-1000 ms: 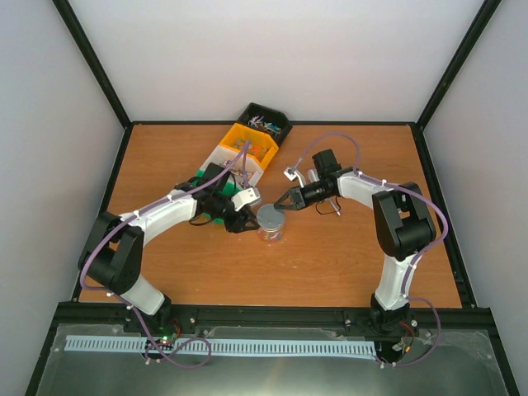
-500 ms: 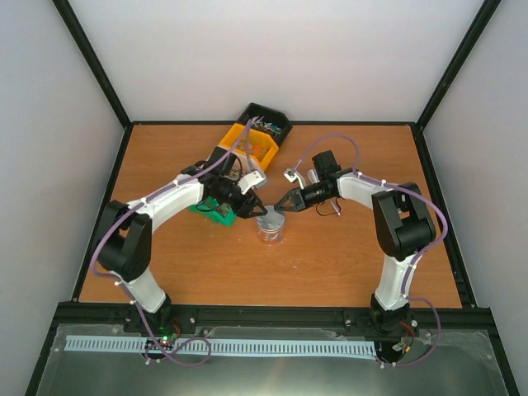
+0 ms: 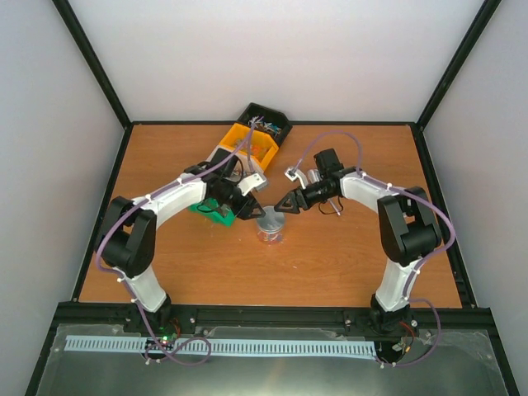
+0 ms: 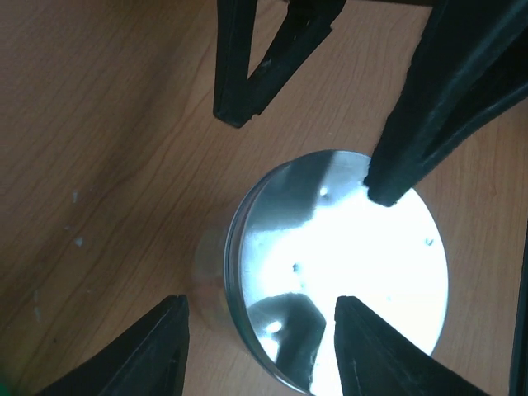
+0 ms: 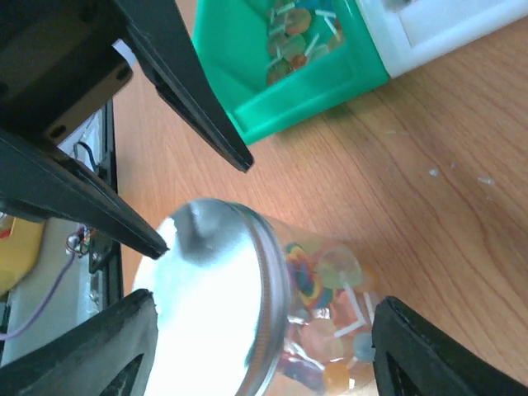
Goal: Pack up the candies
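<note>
Right wrist: left gripper (image 5: 206, 206) and right gripper (image 5: 264, 301) both open over the jar (image 5: 214, 289) of candies (image 5: 318, 276), seemingly not touching.

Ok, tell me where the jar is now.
Top view: the jar stands near the centre, between the left gripper and the right gripper, just right of the green bin.

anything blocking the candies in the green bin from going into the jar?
Yes. The silver lid sits on the jar mouth, shutting out the candies in the green bin. The left gripper and right gripper are open above it, holding nothing.
</note>
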Action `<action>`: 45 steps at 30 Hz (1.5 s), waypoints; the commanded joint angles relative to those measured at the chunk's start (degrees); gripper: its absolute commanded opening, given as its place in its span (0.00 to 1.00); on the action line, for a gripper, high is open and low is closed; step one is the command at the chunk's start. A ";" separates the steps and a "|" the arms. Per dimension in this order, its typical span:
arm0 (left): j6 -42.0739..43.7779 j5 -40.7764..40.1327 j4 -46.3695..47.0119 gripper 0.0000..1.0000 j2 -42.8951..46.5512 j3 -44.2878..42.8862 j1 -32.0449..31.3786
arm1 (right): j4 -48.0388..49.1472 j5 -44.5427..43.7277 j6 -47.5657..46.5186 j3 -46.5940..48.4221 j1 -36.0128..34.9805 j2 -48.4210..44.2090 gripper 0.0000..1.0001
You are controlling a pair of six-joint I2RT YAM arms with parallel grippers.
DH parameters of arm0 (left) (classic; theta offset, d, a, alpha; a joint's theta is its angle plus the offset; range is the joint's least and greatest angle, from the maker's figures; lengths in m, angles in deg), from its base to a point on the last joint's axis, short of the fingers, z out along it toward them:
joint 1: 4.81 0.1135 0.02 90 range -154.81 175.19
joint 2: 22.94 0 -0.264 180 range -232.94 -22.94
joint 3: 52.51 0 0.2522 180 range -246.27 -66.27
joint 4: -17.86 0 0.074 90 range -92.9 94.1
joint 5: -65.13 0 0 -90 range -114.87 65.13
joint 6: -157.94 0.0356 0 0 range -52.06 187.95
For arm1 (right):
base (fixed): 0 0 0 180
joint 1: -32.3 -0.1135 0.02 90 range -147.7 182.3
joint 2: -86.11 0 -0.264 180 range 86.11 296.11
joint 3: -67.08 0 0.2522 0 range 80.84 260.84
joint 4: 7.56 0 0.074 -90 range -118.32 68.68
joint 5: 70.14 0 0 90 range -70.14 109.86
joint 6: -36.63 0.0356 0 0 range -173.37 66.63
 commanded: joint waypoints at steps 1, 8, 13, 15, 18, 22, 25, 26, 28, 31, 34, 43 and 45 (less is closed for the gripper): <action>3.75 -1.28 -3.19 0.53 4.12 -3.54 0.19 | 1.78 -0.43 -6.29 -0.19 0.59 -6.50 0.74; 8.95 -2.55 -8.48 0.75 6.27 -7.03 0.24 | 9.51 -6.86 -11.80 -1.42 2.56 -12.04 0.98; 6.69 -4.77 -5.94 1.00 9.10 -8.22 0.28 | 23.35 -11.42 -6.35 -4.24 3.70 -17.43 1.00; 3.05 -5.38 -0.69 1.00 10.28 -7.05 0.28 | 31.87 -13.46 -2.37 -8.67 3.83 -19.66 1.00; -2.40 -5.67 5.32 1.00 10.54 -4.73 0.34 | 41.15 -10.71 2.01 -12.74 3.78 -20.51 1.00; -0.09 -5.07 -2.69 1.00 6.33 -10.29 0.93 | 39.88 -4.09 1.21 -14.82 3.66 -19.99 1.00; -0.16 -2.90 -4.88 1.00 4.61 -11.12 2.25 | 56.14 -3.56 2.95 -28.20 3.26 -24.17 1.00; 0.60 -2.37 -4.96 1.00 4.89 -10.71 2.37 | 59.22 -3.55 1.88 -31.21 2.83 -25.31 1.00; 1.07 -1.73 -3.59 1.00 6.31 -9.22 2.43 | 56.06 -2.76 -0.87 -32.85 2.29 -25.30 1.00; 1.50 -0.92 -2.45 1.00 7.45 -8.11 2.49 | 54.99 -1.88 -2.59 -35.26 2.19 -24.51 1.00; 1.84 -0.80 -2.62 1.00 7.53 -7.95 2.48 | 53.58 -2.21 -6.10 -37.64 0.91 -24.17 1.00; 4.56 -1.21 -4.39 1.00 8.54 -6.22 2.57 | 60.67 -11.81 -8.64 -40.77 -5.62 -15.58 1.00; 4.94 -1.79 -4.71 1.00 9.14 -5.67 2.57 | 62.39 -12.53 -9.37 -40.73 -6.26 -13.38 1.00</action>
